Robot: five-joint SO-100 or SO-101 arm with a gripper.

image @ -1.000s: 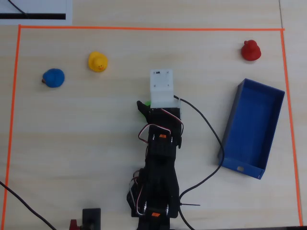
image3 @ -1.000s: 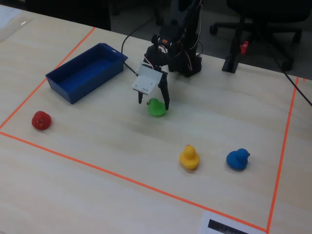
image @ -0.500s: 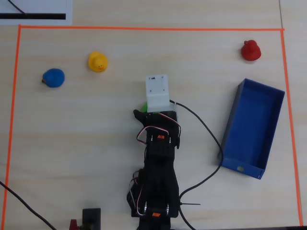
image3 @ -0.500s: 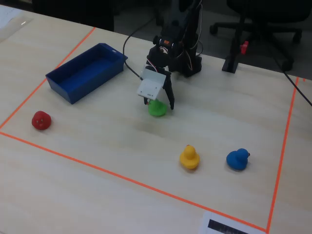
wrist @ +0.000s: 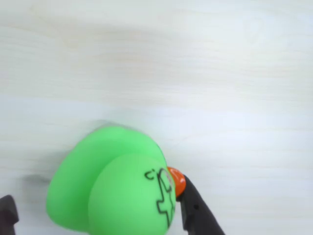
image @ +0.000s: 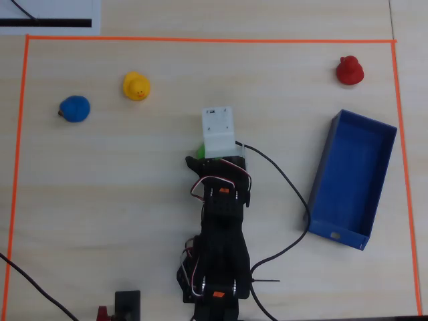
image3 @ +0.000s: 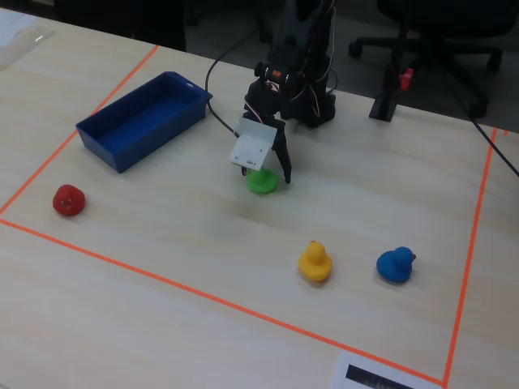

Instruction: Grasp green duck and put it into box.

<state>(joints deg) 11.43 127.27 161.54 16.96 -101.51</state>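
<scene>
Pincer settles over the duck, grasp not yet made

Over the last second the black two-finger pincer [image3: 263, 174] has dropped lower around the small bright green rubber duck [wrist: 115, 183], which sits on the pale wooden desk [image3: 162, 267]. The jaws stand apart, one finger beside its orange beak. The long blue low-walled box [image: 354, 177] lies well apart, empty; closing comes next.

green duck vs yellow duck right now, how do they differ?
Colour: the green duck is bright green, the yellow duck yellow. Place: in the fixed view the green duck sits under the end effector, whose fingers straddle it; the yellow duck stands alone, nearer the camera beside the blue duck. Shared: both are similar-sized rubber ducks resting on the table, outside the box.
</scene>
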